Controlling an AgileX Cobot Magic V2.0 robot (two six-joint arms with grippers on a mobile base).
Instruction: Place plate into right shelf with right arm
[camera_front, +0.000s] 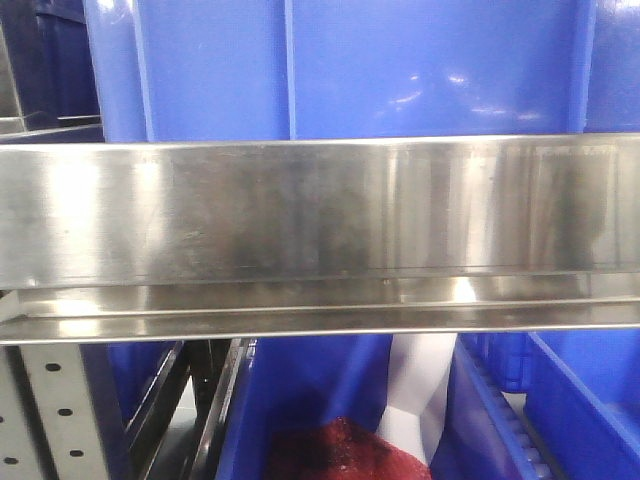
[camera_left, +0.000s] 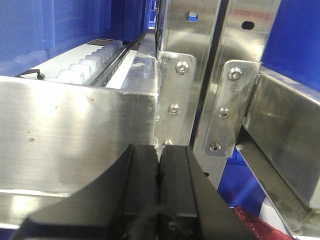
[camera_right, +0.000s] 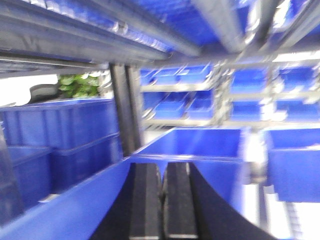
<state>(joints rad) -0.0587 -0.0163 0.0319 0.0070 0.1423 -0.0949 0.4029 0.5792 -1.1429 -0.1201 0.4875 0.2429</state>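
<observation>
No plate shows in any view. The shelf's brushed steel rail (camera_front: 320, 220) fills the front view, with blue bins (camera_front: 360, 65) above and below it. In the left wrist view my left gripper (camera_left: 159, 152) is shut, pads pressed together with nothing between them, close to the shelf's steel rail (camera_left: 75, 130) and bolted upright (camera_left: 175, 100). The right wrist view is blurred: my right gripper (camera_right: 163, 170) is shut and empty, pointing over the rim of a blue bin (camera_right: 200, 145) under the rack's steel rails (camera_right: 150, 35).
A perforated grey upright (camera_front: 50, 410) stands at the lower left of the front view. Something dark red (camera_front: 335, 450) lies in a bin below the rail, with a white sheet (camera_front: 420, 390) behind it. Rows of small blue bins (camera_right: 200, 100) and green leaves (camera_right: 80, 85) sit farther off.
</observation>
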